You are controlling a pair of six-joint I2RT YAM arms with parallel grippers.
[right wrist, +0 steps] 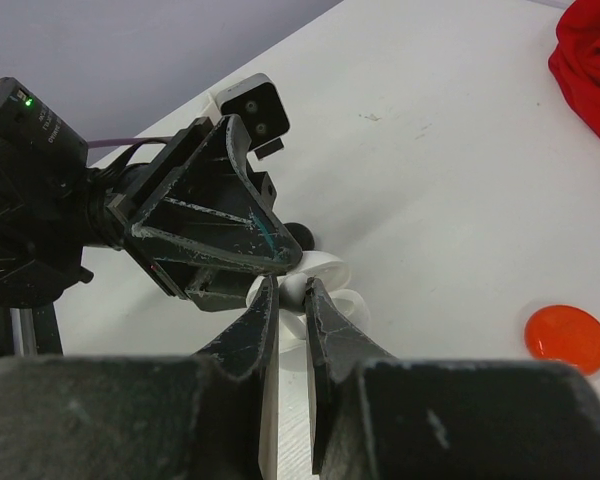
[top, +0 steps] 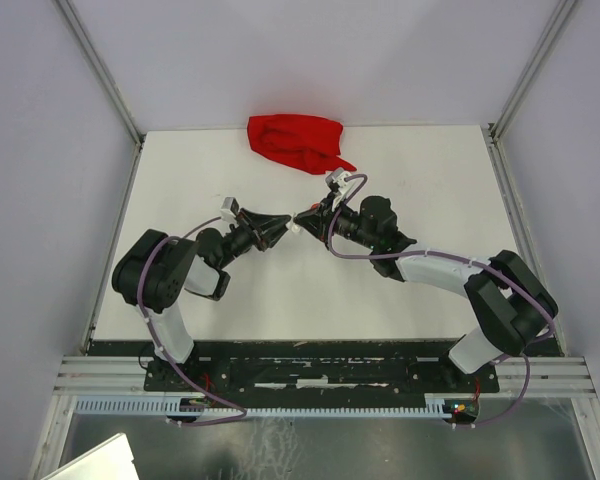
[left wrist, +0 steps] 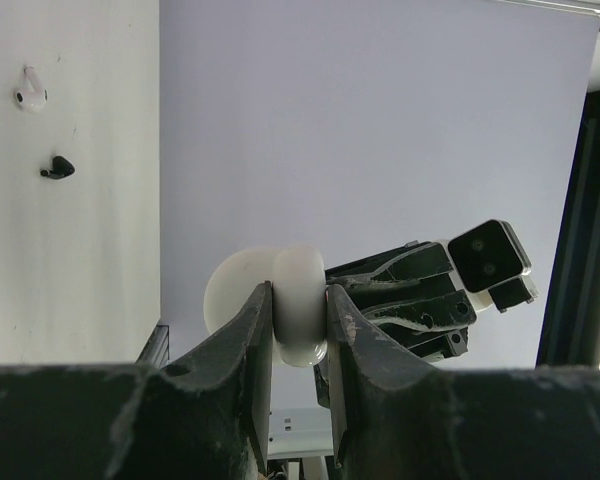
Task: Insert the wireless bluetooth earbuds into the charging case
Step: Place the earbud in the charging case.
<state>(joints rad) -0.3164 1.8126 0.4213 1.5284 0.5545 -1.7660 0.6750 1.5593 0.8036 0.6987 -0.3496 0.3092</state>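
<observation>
The left pincer (left wrist: 298,305) is clamped on the white case (left wrist: 242,290), held edge-on between its fingers. The right pincer (right wrist: 288,292), tip to tip with it, is pinched on a small white piece (right wrist: 293,288). This may be an earbud, but the view is too cramped to tell. A white earbud (left wrist: 28,93) and a black earbud (left wrist: 56,167) lie well away from both pincers. The step looks like seating a bud, and the next move calls for fine alignment with the socket.
</observation>
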